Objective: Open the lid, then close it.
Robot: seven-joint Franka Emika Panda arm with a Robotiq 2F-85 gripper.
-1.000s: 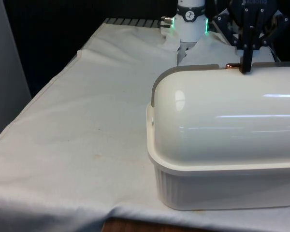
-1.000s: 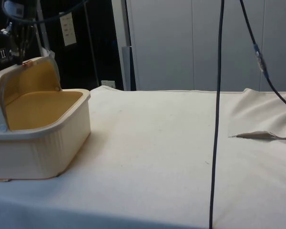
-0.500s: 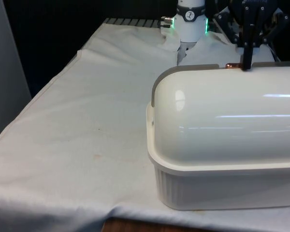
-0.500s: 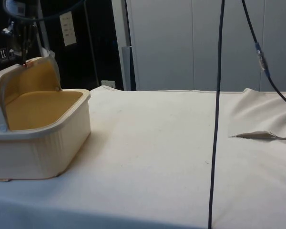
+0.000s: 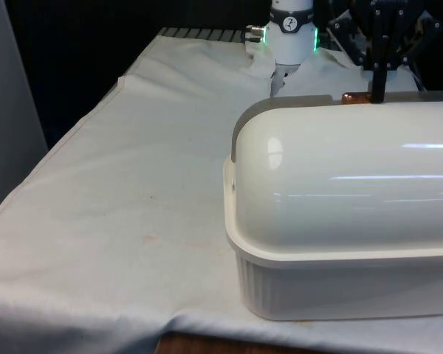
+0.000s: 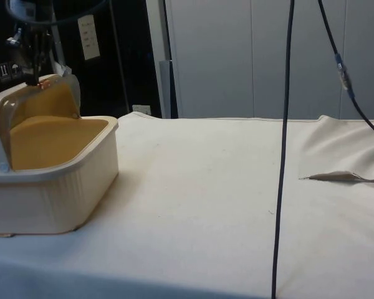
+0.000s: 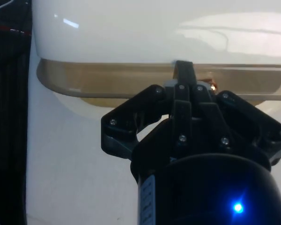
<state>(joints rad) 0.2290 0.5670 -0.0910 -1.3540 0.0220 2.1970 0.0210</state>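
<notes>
The bread box (image 5: 340, 236) sits on the table (image 5: 133, 184), over at the front view's right near the close edge. Its lid (image 6: 40, 103) is rolled back over the top (partway, anyway), with the pincer (image 5: 376, 92) right at the lid's handle (image 5: 353, 96).

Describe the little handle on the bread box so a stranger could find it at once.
On the white cloth stands a cream bread box with a rounded roll lid. Along the lid's grey-brown edge sits a small copper-coloured handle, the only shiny metal piece there, with the black hand right at it.

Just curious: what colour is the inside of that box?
Yellowish tan inside the bread box, best in the side view.
</notes>
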